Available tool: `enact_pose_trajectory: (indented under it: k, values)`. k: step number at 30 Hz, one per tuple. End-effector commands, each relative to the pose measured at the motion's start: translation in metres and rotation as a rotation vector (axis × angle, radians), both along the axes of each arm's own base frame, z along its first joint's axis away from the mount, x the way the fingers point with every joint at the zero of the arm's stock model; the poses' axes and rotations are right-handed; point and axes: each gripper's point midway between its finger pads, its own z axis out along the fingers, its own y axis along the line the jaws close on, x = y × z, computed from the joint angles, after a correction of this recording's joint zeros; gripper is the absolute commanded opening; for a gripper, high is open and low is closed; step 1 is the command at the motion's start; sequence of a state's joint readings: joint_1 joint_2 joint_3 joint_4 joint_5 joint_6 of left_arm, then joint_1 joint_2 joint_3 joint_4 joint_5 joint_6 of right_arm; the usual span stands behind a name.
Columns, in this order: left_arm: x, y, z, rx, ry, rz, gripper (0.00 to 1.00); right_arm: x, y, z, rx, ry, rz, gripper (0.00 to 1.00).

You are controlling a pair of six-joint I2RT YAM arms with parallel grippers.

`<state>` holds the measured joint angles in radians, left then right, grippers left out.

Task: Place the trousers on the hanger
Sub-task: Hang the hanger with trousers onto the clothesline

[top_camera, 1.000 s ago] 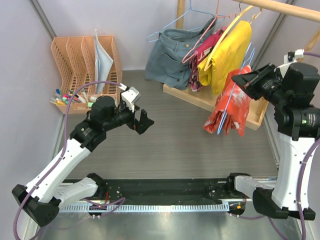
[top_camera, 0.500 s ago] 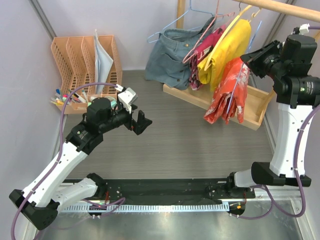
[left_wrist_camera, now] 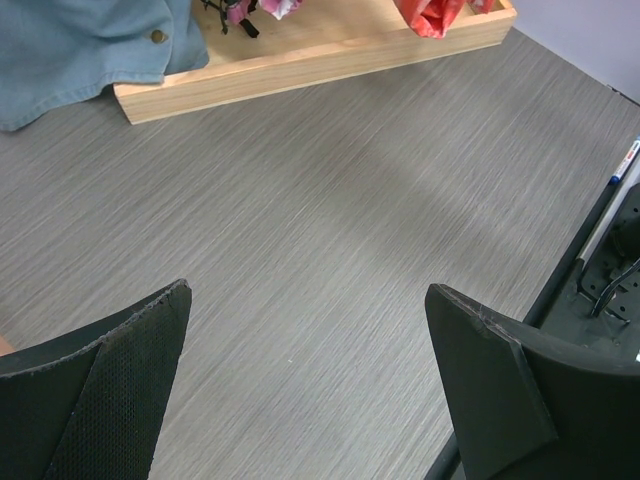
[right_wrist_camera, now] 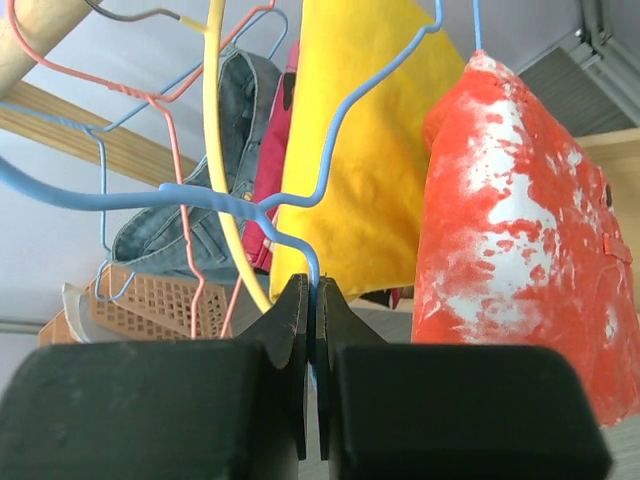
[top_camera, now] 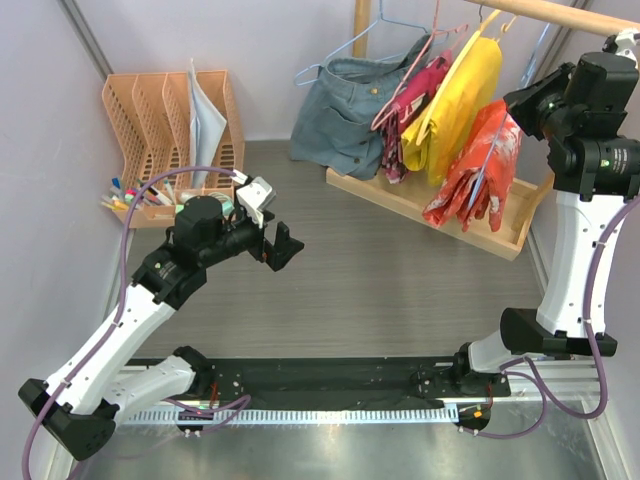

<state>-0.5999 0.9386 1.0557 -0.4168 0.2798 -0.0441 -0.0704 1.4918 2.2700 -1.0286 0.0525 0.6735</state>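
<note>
Trousers (right_wrist_camera: 520, 230) hang down from the hanger (right_wrist_camera: 200, 193), its wire pinched in the right gripper (right_wrist_camera: 312, 295), rod (top_camera: 560, 12) close above; left gripper (left_wrist_camera: 308, 290) spread, well apart.

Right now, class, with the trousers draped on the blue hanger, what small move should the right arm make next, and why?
Probably lift the hanger up toward the wooden rod so its hook can go over it. The right hand is shut on the hanger's wire, the trousers hang from it, and it does not seem to rest on the rod yet.
</note>
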Motion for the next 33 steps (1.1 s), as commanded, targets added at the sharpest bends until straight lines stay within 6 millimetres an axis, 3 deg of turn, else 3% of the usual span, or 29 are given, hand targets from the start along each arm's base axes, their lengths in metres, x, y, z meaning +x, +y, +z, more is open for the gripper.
enact_pose_trajectory:
  k: [1, 13, 20, 27, 33]
  values:
    - [0.002, -0.001, 0.010, -0.026, -0.033, 0.002, 1.00, -0.015, -0.015, 0.104, -0.109, -0.377, -0.057, 0.01]
    - [0.002, -0.005, 0.017, -0.070, 0.001, 0.012, 1.00, 0.020, -0.017, 0.126, -0.136, -0.476, -0.026, 0.01]
    - [0.002, -0.004, 0.018, -0.079, 0.008, 0.023, 1.00, 0.039, -0.031, 0.135, -0.150, -0.516, -0.072, 0.01]
    - [0.002, -0.004, 0.013, -0.079, 0.018, 0.030, 1.00, 0.055, -0.046, 0.126, -0.155, -0.505, -0.113, 0.01]
    - [0.003, -0.004, 0.012, -0.078, 0.017, 0.034, 1.00, 0.068, -0.055, 0.107, -0.157, -0.464, -0.125, 0.01]
